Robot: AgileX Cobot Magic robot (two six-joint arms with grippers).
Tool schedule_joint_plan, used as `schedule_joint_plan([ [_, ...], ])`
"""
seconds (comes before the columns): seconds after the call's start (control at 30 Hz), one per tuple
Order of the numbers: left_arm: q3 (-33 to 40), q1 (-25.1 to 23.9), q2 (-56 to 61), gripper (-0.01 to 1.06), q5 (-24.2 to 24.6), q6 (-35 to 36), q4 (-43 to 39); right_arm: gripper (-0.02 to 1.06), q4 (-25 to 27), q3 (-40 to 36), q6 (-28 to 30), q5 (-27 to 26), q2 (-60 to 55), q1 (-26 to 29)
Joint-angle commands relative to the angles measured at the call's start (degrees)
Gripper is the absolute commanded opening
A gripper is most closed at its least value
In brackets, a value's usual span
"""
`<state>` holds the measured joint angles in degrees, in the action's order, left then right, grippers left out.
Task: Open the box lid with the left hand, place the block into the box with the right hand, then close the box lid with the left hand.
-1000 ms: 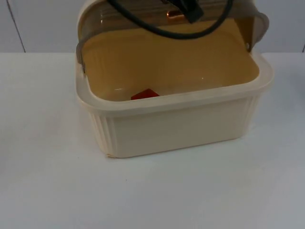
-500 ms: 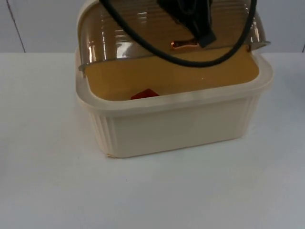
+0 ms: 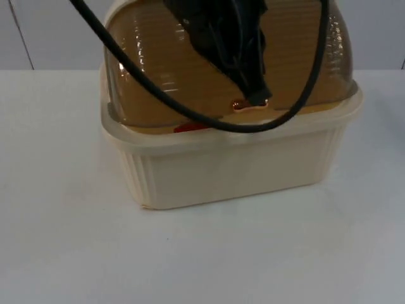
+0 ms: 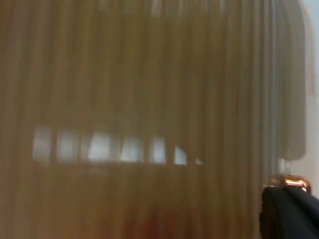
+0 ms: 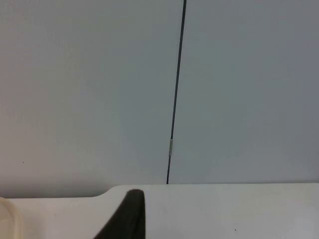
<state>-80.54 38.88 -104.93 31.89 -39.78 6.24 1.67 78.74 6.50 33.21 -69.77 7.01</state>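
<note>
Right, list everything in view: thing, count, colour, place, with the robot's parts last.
box: one, cream, ribbed, on the table's middle.
lid: one, translucent brown dome, lowered almost onto the box's rim.
lid handle: one, copper, at the lid's front edge.
block: one, red, inside the box, seen under the lid's edge.
table: one, white, under the box.
partition wall: one, grey, behind the table, with a dark seam.
left gripper: one, black, at the lid handle.
right gripper: one, black fingertip over the table, facing the wall, waiting.
</note>
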Motion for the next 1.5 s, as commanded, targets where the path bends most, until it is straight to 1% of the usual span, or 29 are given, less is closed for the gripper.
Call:
schedule_joint_plan([
  [0.0, 0.2, 1.1, 1.6, 0.00, -1.0, 2.7, -0.3, 1.05, 0.1, 0.5, 0.0, 0.0, 0.1, -0.4],
  [0.03, 0.2, 2.1, 2.1, 0.00, -1.2, 5.7, -0.3, 1.05, 0.1, 0.5, 0.0, 0.0, 0.1, -0.4],
  [0.1, 0.2, 2.3, 2.3, 0.00, -1.2, 6.5, -0.3, 1.05, 0.1, 0.5, 0.0, 0.0, 0.1, -0.4],
  [0.17, 0.2, 3.8, 3.2, 0.00, -1.2, 8.2, -0.4, 1.05, 0.3, 0.5, 0.0, 0.0, 0.1, -0.4],
  [0.33, 0.2, 5.9, 6.1, 0.00, -2.1, 8.6, -0.4, 1.05, 0.3, 0.5, 0.0, 0.0, 0.1, -0.4],
  [0.47, 0.2, 5.9, 9.9, 0.00, -3.1, 9.2, 0.0, 1.05, 0.3, 0.5, 0.0, 0.0, 0.1, -0.4],
  [0.6, 0.2, 5.7, 15.7, 0.00, -5.3, 9.2, -1.1, 1.05, 0.3, 0.5, 0.0, 0.0, 0.1, -0.4],
  [0.67, 0.2, 5.7, 16.2, 0.00, -5.4, 9.4, -1.3, 1.05, 0.3, 0.5, 0.0, 0.0, 0.1, -0.4],
  [0.73, 0.2, 5.7, 19.9, 0.00, -5.7, 11.9, -5.1, 1.05, 0.4, 0.5, 0.0, 0.0, 0.1, -0.4],
  [0.8, 0.2, 5.1, 22.1, 0.00, -5.8, 16.6, -10.3, 1.05, 0.4, 0.5, 0.0, 0.0, 0.1, -0.4],
  [0.83, 0.2, 5.1, 22.1, 0.00, -5.8, 16.6, -10.3, 1.05, 0.4, 0.5, 0.0, 0.0, 0.1, -0.4],
  [0.93, 0.2, 1.2, 24.8, 0.00, -7.3, 24.8, -15.4, 1.05, 0.6, 0.5, 0.0, 0.0, 0.1, -0.4],
  [1.0, 0.2, -3.9, 26.2, 0.00, -8.3, 28.3, -16.1, 1.05, 0.9, 0.5, 0.0, 0.0, 0.1, -0.4],
  [1.03, 0.2, -3.9, 26.2, 0.00, -8.3, 28.3, -16.1, 1.05, 0.9, 0.5, 0.0, 0.0, 0.1, -0.4],
  [1.13, 0.2, -12.9, 27.3, 0.00, -8.1, 32.9, -15.8, 1.05, 2.2, 0.5, 0.0, -0.1, 0.1, -0.4],
  [1.2, 0.2, -19.1, 27.4, 0.00, -6.7, 37.6, -15.2, 1.05, 3.1, 0.5, 0.0, -0.1, 0.1, -0.4],
  [1.23, 0.2, -19.1, 27.4, 0.00, -6.7, 37.6, -15.2, 1.05, 3.1, 0.5, 0.0, -0.1, 0.1, -0.4],
  [1.33, 0.2, -29.1, 27.4, 0.00, -4.5, 41.8, -11.1, 1.05, 3.1, 0.5, 0.0, -0.1, 0.1, -0.4],
  [1.37, 0.2, -31.6, 27.2, 0.00, -3.7, 42.0, -9.1, 1.05, 3.1, 0.5, 0.0, -0.1, 0.1, -0.4],
  [1.4, 0.2, -31.6, 27.2, 0.00, -3.7, 42.0, -9.1, 1.05, 3.1, 0.5, 0.0, -0.1, 0.1, -0.4],
  [1.47, 0.3, -36.7, 27.1, 0.00, -1.7, 42.0, -6.2, 1.05, 3.1, 0.5, 0.0, -0.1, 0.1, -0.4],
])
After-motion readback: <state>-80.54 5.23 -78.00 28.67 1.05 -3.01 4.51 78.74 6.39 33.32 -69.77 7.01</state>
